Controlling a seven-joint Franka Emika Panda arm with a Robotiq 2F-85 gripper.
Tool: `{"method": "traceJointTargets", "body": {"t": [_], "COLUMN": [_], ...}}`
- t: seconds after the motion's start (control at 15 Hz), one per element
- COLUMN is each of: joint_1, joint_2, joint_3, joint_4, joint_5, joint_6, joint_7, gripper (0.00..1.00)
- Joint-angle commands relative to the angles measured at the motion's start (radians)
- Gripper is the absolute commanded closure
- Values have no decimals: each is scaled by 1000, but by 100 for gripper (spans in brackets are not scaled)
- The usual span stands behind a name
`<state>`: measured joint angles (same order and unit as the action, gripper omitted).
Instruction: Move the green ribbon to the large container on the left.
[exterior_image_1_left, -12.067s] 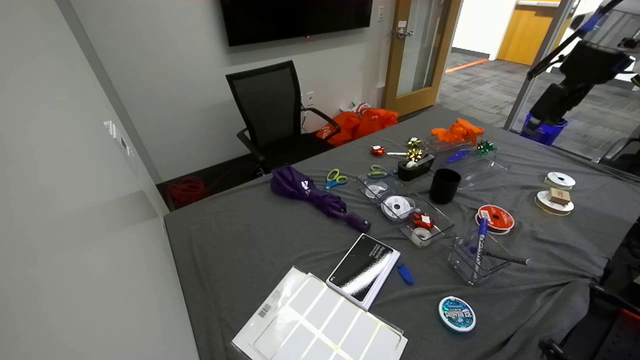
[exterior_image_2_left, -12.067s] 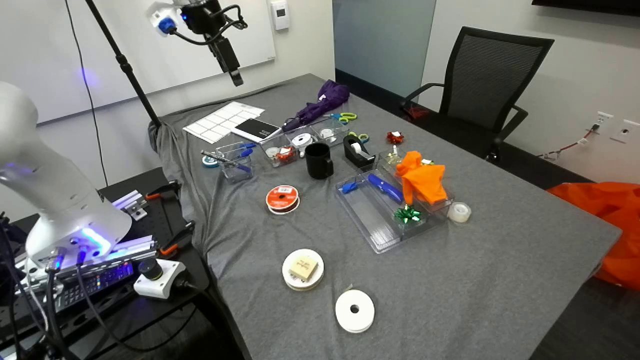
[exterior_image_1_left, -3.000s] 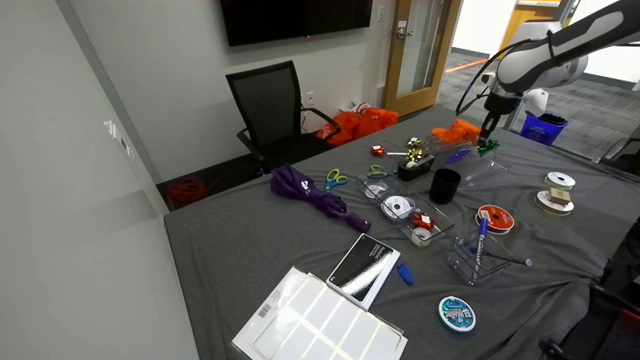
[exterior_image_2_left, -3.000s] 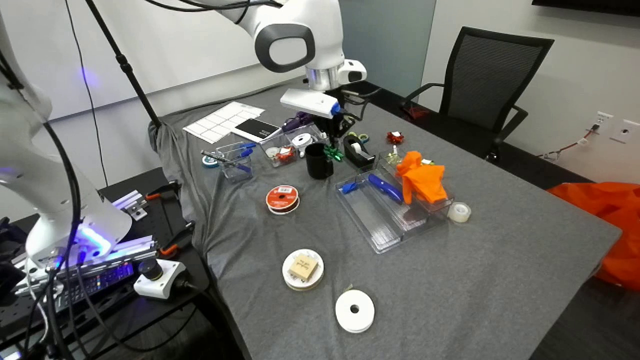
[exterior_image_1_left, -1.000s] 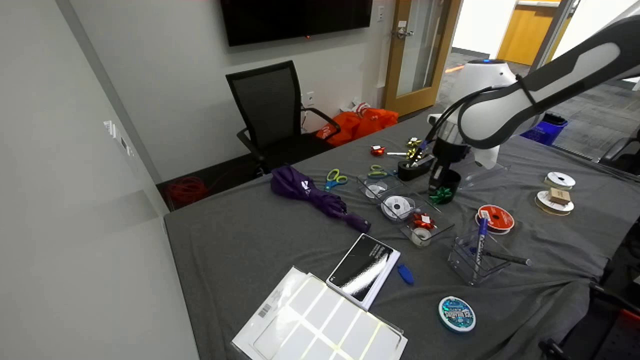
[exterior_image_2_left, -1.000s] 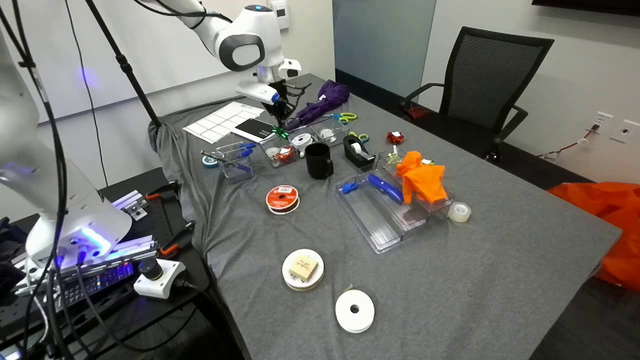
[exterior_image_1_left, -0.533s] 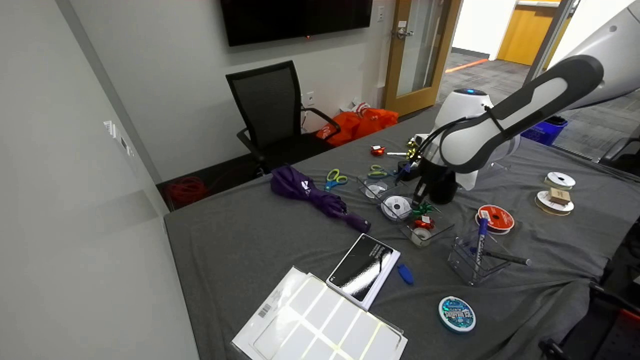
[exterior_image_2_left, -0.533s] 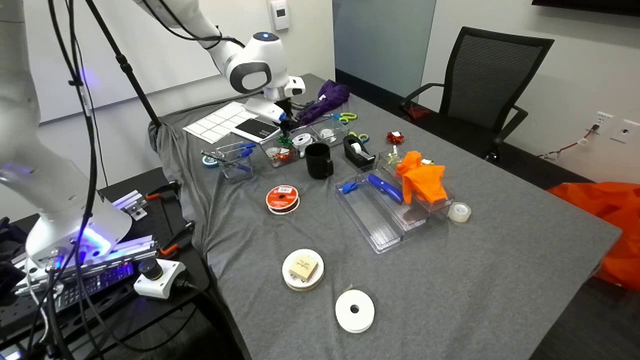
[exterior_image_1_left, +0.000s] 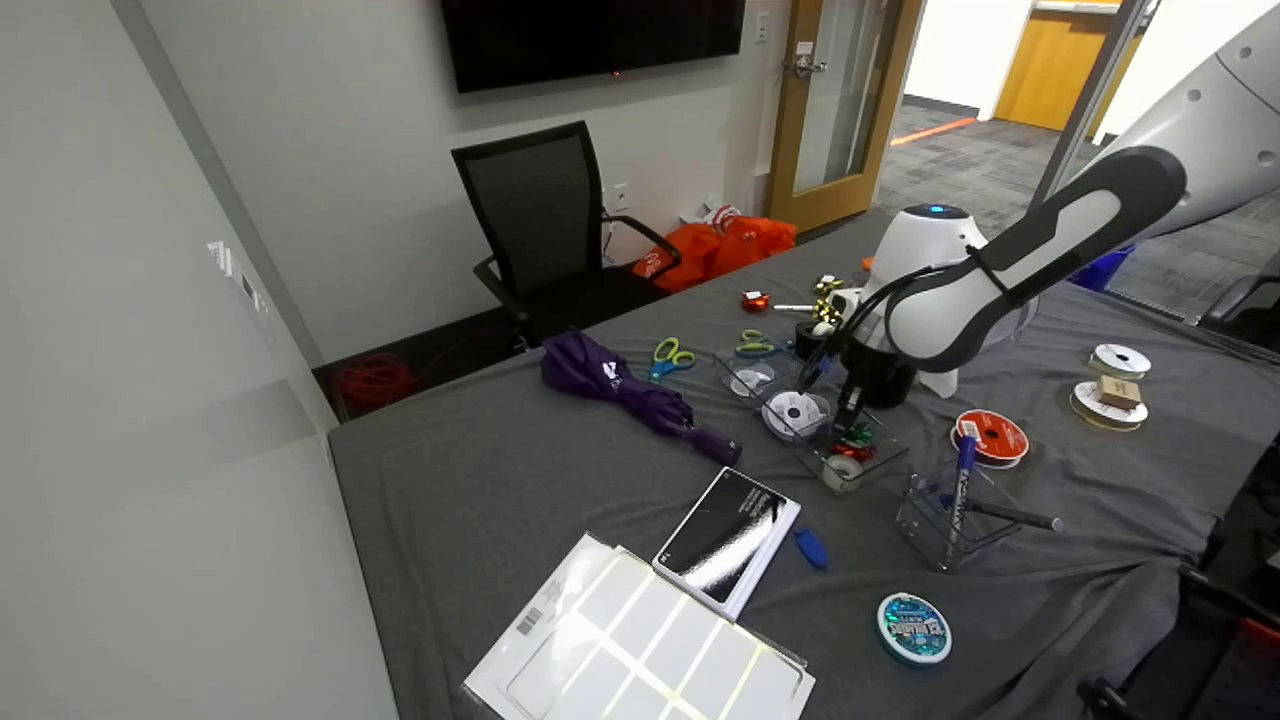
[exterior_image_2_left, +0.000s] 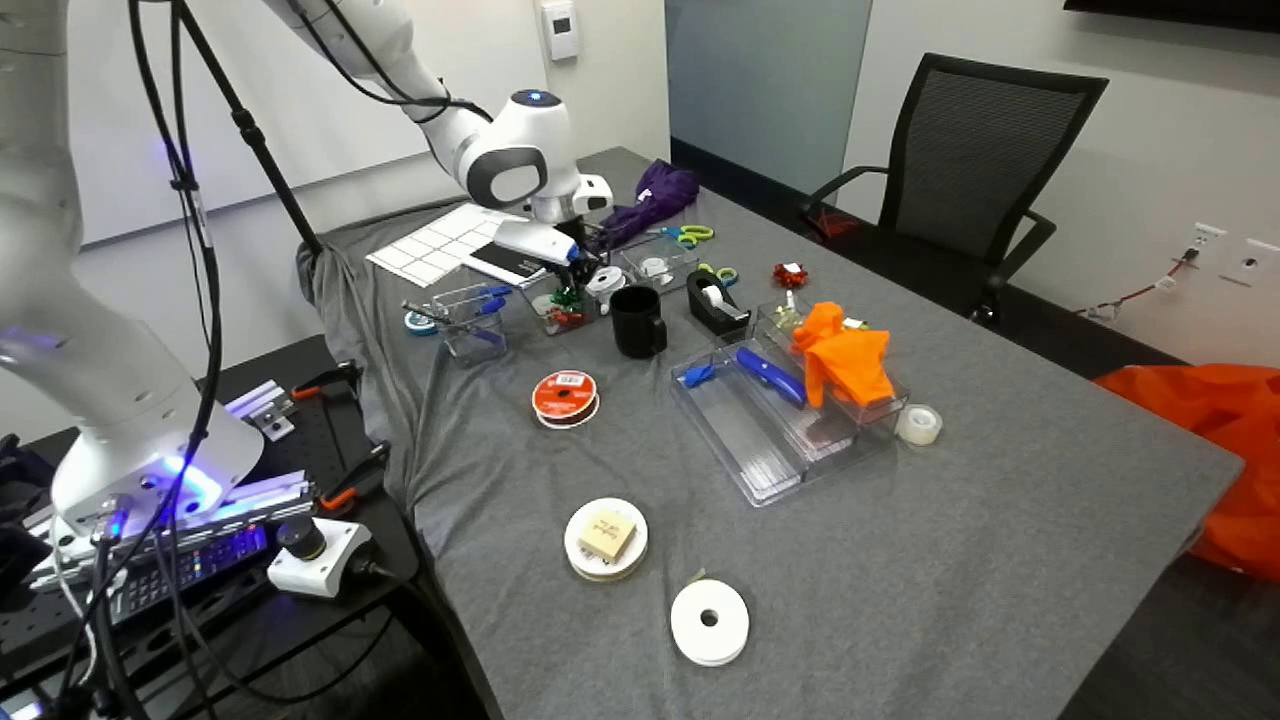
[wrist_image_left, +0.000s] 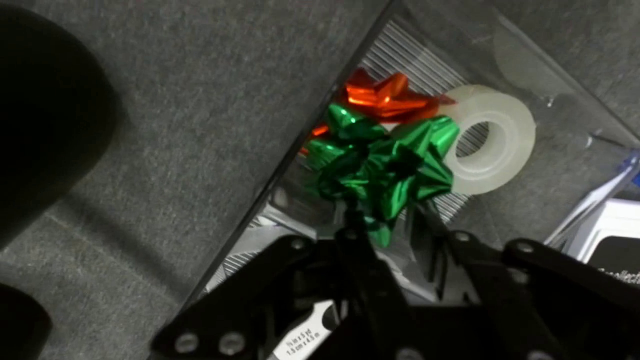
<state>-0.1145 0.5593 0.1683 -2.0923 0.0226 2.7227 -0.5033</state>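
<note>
- Grey cloth-covered counter (exterior_image_2_left: 950, 580): carries the containers below.
- Broad, clear, ribbed plastic tray (exterior_image_2_left: 735, 440): holds a long blue plastic tool (exterior_image_2_left: 770, 376) and a small blue piece (exterior_image_2_left: 698, 374), a crumpled orange cloth (exterior_image_2_left: 850, 362) lying over its far side.
- Long, clear plastic tray (wrist_image_left: 407, 57) of three sections in a row, which I judge to be the container meant: its end section holds a shiny red foil bow (wrist_image_left: 390, 100) and a translucent tape roll (wrist_image_left: 500, 142), its middle section a white spool (exterior_image_1_left: 805, 423).
- Black two-fingered hand (wrist_image_left: 390, 212): pinches a green metallic-foil gift bow (wrist_image_left: 385, 165), as far as the wrist view shows.
- Small clear plastic box (exterior_image_1_left: 925, 535): a blue-capped marker (exterior_image_1_left: 960, 495) leans in it, and a dark pen (exterior_image_1_left: 1010, 517) pokes out over the side.
- Black, handled mug (exterior_image_2_left: 632, 322): contents out of sight.
- The green bow: in or just above the long tray's end section, beside the tape roll and over the red bow; whether the bows touch I cannot tell. It should be very light, springy and slick, wanting little squeeze.
- Its loops: thin foil, likely to crease; one pokes between the fingertips, so the hold seems to lie near an edge.
- Its core: hidden, probably the firmest part and the best place to take hold. On release a loop could snag a finger, so spreading slowly would be wise.
</note>
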Motion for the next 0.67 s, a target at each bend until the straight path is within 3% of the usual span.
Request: {"method": "traceJointTargets", "body": {"t": [0.0, 0.33, 0.6], "joint_1": [-65, -129, -192], "joint_2": [-45, -117, -218], "joint_3": [29, 66, 130], "joint_4": [-56, -132, -199], "joint_5": [-27, -1, 97], "joint_6": [-12, 20, 19], "joint_7": [-90, -222, -352], "gripper": [38, 4, 0]}}
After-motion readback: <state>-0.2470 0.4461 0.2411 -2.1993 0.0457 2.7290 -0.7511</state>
